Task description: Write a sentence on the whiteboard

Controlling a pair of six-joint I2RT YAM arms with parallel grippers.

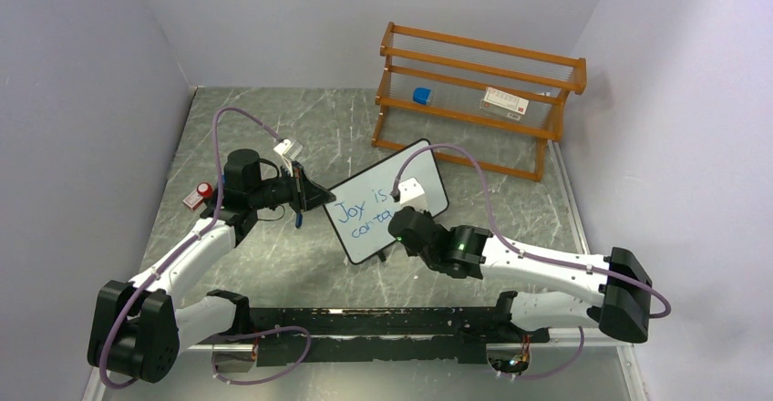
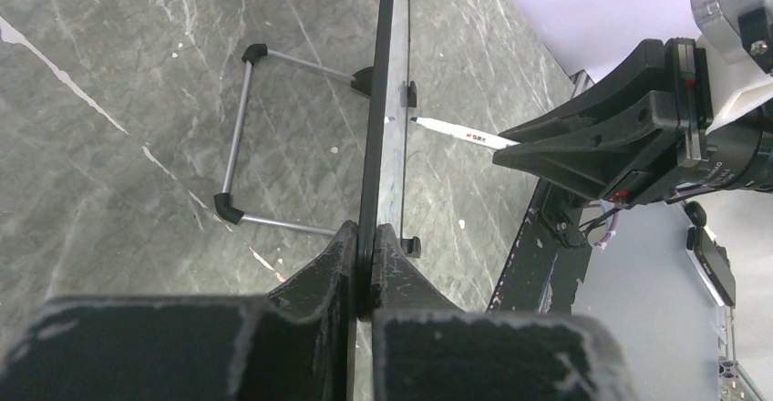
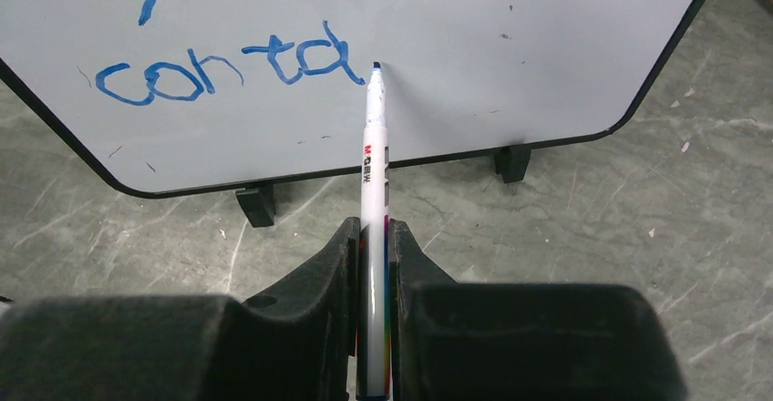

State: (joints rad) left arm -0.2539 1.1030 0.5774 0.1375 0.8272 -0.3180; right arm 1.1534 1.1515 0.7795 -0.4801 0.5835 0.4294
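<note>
A marker (image 3: 374, 146) is held in the right gripper (image 3: 374, 237), tip set against the whiteboard (image 3: 510, 27) after "conta" of the sentence (image 3: 228, 68). The board's edge is pinched by the left gripper (image 2: 365, 241), mid-table, rack (image 1: 474, 91) behind. Second word judged half-written; "g" is called for next, pressed lightly.

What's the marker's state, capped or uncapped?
Uncapped: the marker in the right pincer shows its bare blue tip against the whiteboard, just right of the unfinished sentence.

The sentence (image 3: 273, 52) has its upper line cropped
</note>
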